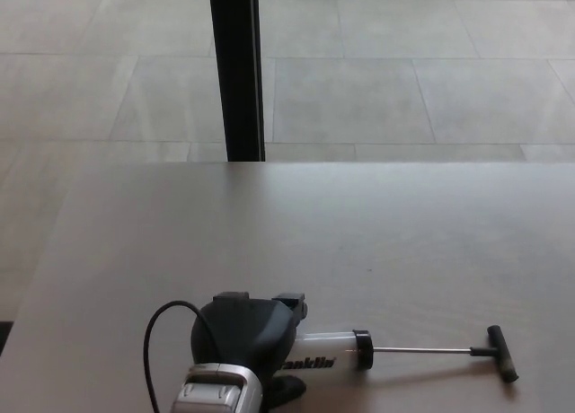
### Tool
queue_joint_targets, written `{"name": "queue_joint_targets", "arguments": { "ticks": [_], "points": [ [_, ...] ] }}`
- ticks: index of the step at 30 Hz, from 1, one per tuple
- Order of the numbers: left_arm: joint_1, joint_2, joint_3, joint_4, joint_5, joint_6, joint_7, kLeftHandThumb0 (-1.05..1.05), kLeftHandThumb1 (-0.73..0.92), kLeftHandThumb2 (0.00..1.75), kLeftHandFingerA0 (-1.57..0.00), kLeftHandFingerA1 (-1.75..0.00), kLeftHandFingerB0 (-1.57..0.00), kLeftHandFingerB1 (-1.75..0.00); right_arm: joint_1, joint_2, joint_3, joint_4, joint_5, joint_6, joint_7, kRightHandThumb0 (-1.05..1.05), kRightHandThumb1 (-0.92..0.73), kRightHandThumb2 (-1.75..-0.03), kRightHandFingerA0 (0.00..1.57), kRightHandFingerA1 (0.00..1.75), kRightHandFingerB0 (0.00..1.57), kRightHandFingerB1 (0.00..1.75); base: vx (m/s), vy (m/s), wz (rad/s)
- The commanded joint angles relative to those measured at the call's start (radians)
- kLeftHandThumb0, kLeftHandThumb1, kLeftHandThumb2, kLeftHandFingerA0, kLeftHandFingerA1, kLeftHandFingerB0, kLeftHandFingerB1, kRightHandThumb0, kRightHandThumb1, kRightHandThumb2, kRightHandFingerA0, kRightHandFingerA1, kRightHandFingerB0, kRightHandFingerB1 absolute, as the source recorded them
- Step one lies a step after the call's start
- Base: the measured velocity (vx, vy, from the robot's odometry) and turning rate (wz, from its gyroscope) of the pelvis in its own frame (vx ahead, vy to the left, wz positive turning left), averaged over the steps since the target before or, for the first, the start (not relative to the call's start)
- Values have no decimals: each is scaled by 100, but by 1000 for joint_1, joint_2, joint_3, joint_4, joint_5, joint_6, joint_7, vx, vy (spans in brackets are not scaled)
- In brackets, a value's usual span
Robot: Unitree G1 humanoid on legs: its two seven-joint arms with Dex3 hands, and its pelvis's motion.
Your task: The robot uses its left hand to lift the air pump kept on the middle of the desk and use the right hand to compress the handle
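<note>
The air pump [328, 351] lies flat on the desk [359, 233], at the near edge, mostly right of centre. Its clear barrel carries dark "Franklin" lettering and ends in a black collar [362, 349] on the right. A thin rod [422, 349] projects right from the collar, fully extended, to the black T-handle [503, 352]. The left hand [247, 332] covers the left end of the barrel from the near side, black fingers [289, 300] curled over it; whether the grasp is fully closed cannot be told. A black cable [157, 328] loops left of the wrist. A dark post [235, 72] stands beyond the far edge of the desk, on a tiled floor [404, 72]
</note>
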Motion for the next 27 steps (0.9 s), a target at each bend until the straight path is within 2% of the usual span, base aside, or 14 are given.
{"name": "queue_joint_targets", "arguments": {
  "ticks": [1,2,3,6,7,8,10,11,12,13,19,25,26,27],
  "points": [
    [9,-1,1,32,2,-40,38,-50,64,59,-93,-146,-45,-51,-14,1,-3,1,-7,16,-18,-68,-83,-64,54,76,65,45,0,0,0],
    [15,-3,0,36,-1,-44,43,-34,61,64,-87,-166,-43,-53,-11,-5,1,7,-18,6,-16,-69,-84,-65,52,74,64,44,0,0,0],
    [19,0,-3,39,3,-49,47,-25,59,68,-84,-175,-45,-53,-11,-8,3,11,-21,2,-15,-68,-83,-65,52,72,64,44,0,0,0],
    [30,17,-8,37,21,-54,43,-16,58,77,-83,-175,-47,-53,-12,-8,-4,10,-12,7,-9,-67,-83,-65,51,65,64,45,0,0,0],
    [33,24,-13,35,34,-40,21,-14,58,74,-76,-175,-52,-57,-9,-8,-10,7,-6,13,-9,-71,-64,-91,47,63,59,55,0,0,0],
    [33,29,-15,37,43,-33,15,-14,58,71,-76,-170,-59,-65,-11,-10,-14,4,-3,18,-9,-72,-65,-91,47,62,57,54,0,0,0],
    [31,30,-20,42,67,-4,-8,-15,56,70,-76,-172,-60,-69,-15,-12,-19,4,1,19,-6,-70,-65,-91,47,63,58,55,0,0,0],
    [29,33,-20,45,74,3,-16,-17,54,66,-76,-162,-64,-70,-21,-12,-22,6,3,21,-8,-65,-83,-65,51,64,64,45,0,0,0],
    [25,33,-24,47,89,24,-55,-21,56,65,-71,-163,-62,-70,-20,-13,-23,8,0,16,-7,-66,-84,-65,52,64,63,45,0,0,0],
    [21,32,-33,59,109,50,-93,-20,55,58,-76,-165,-62,-66,-17,-13,-24,0,-1,21,-8,-66,-84,-65,52,61,63,45,0,0,0],
    [22,30,-31,67,140,75,-127,-18,55,57,-76,-164,-54,-62,-27,-7,-25,-12,3,24,-10,-65,-86,-66,51,58,61,45,0,0,0],
    [28,11,-38,97,197,116,-133,-19,53,56,-76,-163,-60,-66,-27,-14,-18,-12,-18,4,-13,-68,-88,-66,48,55,57,43,0,0,0],
    [27,12,-39,99,207,120,-140,-30,56,67,-77,-141,-59,-68,-27,-11,-18,-15,-18,9,-16,-67,-88,-66,51,57,57,44,0,0,0],
    [25,12,-37,103,218,126,-143,-24,67,63,-68,-147,-51,-61,-26,-7,-17,-17,-18,13,-19,-67,-88,-66,51,61,56,43,0,0,0]
  ]
}}
